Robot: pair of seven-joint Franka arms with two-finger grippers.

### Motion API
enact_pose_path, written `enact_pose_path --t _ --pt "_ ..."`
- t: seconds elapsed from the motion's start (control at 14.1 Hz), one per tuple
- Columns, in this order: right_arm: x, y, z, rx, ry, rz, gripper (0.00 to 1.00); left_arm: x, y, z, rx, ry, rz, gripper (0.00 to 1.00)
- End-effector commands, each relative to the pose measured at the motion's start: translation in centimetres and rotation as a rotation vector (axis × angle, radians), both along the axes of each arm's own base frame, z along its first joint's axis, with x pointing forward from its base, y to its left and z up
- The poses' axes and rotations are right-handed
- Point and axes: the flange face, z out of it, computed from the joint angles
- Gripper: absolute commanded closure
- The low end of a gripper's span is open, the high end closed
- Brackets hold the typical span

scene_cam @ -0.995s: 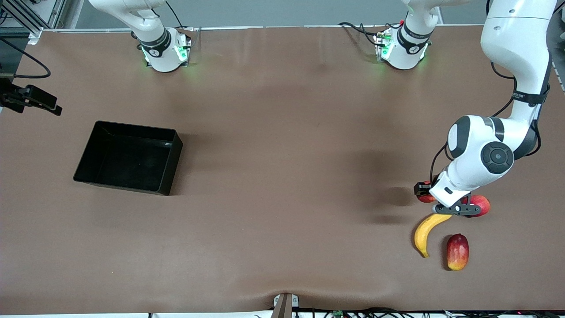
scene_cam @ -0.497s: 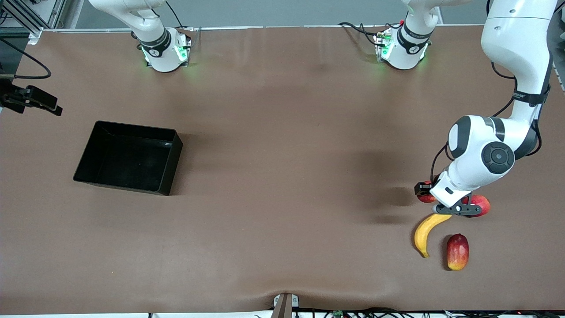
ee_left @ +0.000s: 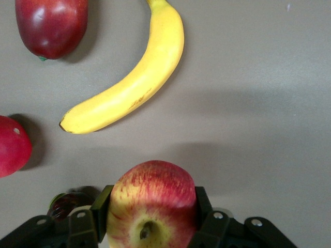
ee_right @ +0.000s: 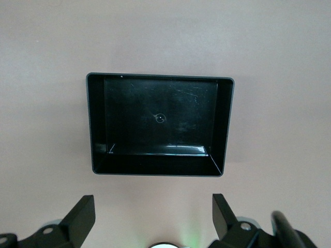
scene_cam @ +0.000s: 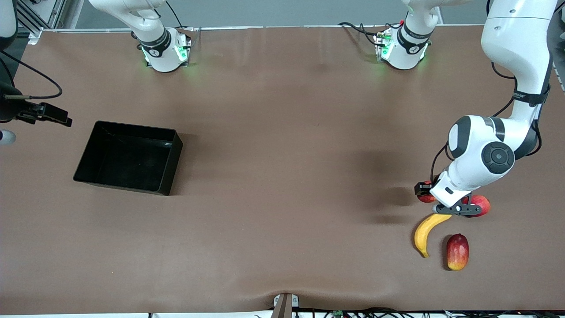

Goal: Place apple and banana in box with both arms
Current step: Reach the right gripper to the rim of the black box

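The apple (ee_left: 151,204), red with yellow streaks, sits between my left gripper's (ee_left: 152,214) two fingers, which press on both its sides. In the front view the left gripper (scene_cam: 423,191) is low at the left arm's end of the table, and the apple (scene_cam: 427,198) shows only partly under it. The yellow banana (scene_cam: 425,232) lies on the table just nearer the camera, and it also shows in the left wrist view (ee_left: 134,77). The black box (scene_cam: 173,165) stands empty toward the right arm's end. My right gripper (ee_right: 153,219) is open and empty, looking down on the box (ee_right: 225,124).
A plain pinkish-red fruit (scene_cam: 482,205) lies beside the apple and shows in the left wrist view (ee_left: 13,147). A red-and-yellow mango (scene_cam: 457,251) lies beside the banana, nearer the camera, and also shows in the left wrist view (ee_left: 51,26). The brown table (scene_cam: 282,176) spreads between fruits and box.
The right arm's hand at the table's edge has shifted a little toward the box. The left arm, the apple and the other fruits have not moved.
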Motion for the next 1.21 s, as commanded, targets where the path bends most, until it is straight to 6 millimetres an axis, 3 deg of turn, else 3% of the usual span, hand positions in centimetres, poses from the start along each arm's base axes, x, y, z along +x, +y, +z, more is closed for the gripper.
enact_pose_path --t 0.0,0.21,0.43,0.57,0.64,0.78,0.85,0.92,1.14 --pt "2.1 -0.9 -4.5 -0.010 0.092 -0.012 0.00 -0.4 0.0 0.9 0.018 -0.001 0.007 1.00" --pt "2.6 -4.2 -7.2 -0.002 0.124 -0.063 0.00 -0.4 0.1 0.9 0.018 -0.001 0.008 1.00" --pt "4.3 -6.8 -12.6 -0.042 0.155 -0.093 0.00 -0.4 0.1 1.0 0.019 -0.002 0.008 1.00" --pt "3.6 -10.8 -13.4 -0.021 0.153 -0.162 0.00 -0.4 -0.1 1.0 0.018 -0.002 0.005 1.00" --pt "2.8 -12.6 -14.8 -0.004 0.157 -0.173 0.00 -0.4 0.0 1.0 0.019 -0.002 0.007 1.00" --pt "-0.2 -14.5 -20.3 0.027 0.155 -0.064 0.00 -0.4 0.0 1.0 0.019 -0.002 0.007 1.00" --pt "-2.6 -16.7 -20.8 0.046 0.115 -0.029 0.00 -0.4 -0.1 1.0 0.018 -0.002 0.005 1.00" --pt "-4.4 -17.5 -22.0 0.058 0.102 -0.016 0.00 -0.4 -0.1 1.0 0.018 -0.002 0.007 1.00" --pt "-6.8 -16.6 -26.1 0.051 0.030 -0.024 0.00 -0.4 -0.2 0.9 0.018 -0.001 0.007 1.00"
